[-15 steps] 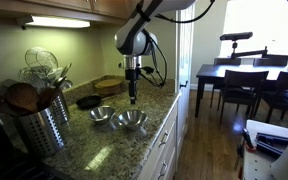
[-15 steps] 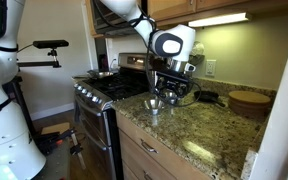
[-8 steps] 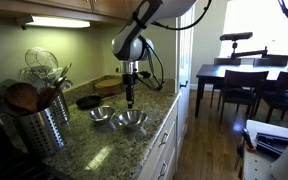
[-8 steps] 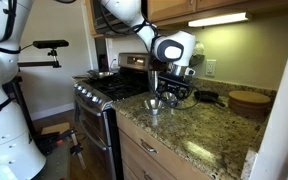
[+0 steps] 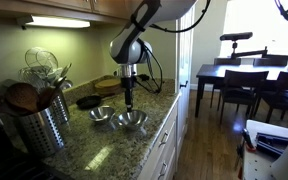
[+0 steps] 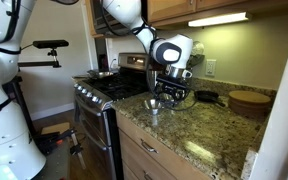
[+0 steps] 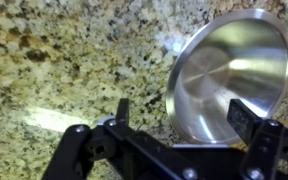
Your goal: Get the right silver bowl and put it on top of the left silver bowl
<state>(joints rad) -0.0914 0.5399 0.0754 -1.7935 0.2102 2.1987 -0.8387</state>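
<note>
The right silver bowl [image 5: 132,121], wide and shallow, sits on the granite counter near its front edge. The left silver bowl [image 5: 101,115], smaller, sits just beside it. My gripper [image 5: 126,103] hangs open and empty a little above the wide bowl's rear edge. In the wrist view the wide bowl [image 7: 229,75] lies at the right. My gripper [image 7: 181,113] stands open, with one fingertip [image 7: 241,113] over the bowl and the other over bare counter. In an exterior view my gripper [image 6: 170,93] partly hides the bowls; one bowl [image 6: 154,104] shows.
A black round pan [image 5: 88,101] lies behind the bowls. A steel utensil holder [image 5: 44,125] with whisks and wooden spoons stands at the near left. A stove [image 6: 104,92] adjoins the counter. A round wooden board [image 6: 249,100] lies further along.
My gripper has moved a little to the left and slightly down over the bowls. It stays open. The bowls have not moved.
</note>
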